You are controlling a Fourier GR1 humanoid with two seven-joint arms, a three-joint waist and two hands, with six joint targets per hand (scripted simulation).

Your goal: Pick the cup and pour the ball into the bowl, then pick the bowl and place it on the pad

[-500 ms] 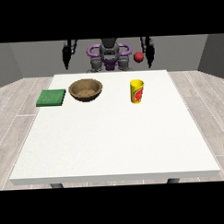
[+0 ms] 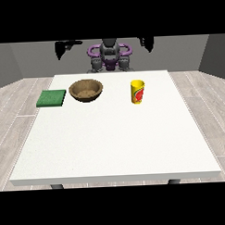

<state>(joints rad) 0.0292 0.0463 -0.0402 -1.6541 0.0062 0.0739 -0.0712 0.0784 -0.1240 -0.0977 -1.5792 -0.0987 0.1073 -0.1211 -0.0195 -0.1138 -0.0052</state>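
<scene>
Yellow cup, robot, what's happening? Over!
Both hands raised, off the table, holding nothing. Yellow cup upright, untouched, right of brown wooden bowl. Green pad bare. Nothing blocking.

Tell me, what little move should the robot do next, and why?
Probably lower the hand at the view's right toward the yellow cup. Both hands are raised high by the robot's shoulders, touching nothing, and that hand is on the cup's side. The cup stands upright on the table, apart from the brown bowl, and it must be picked first.
</scene>
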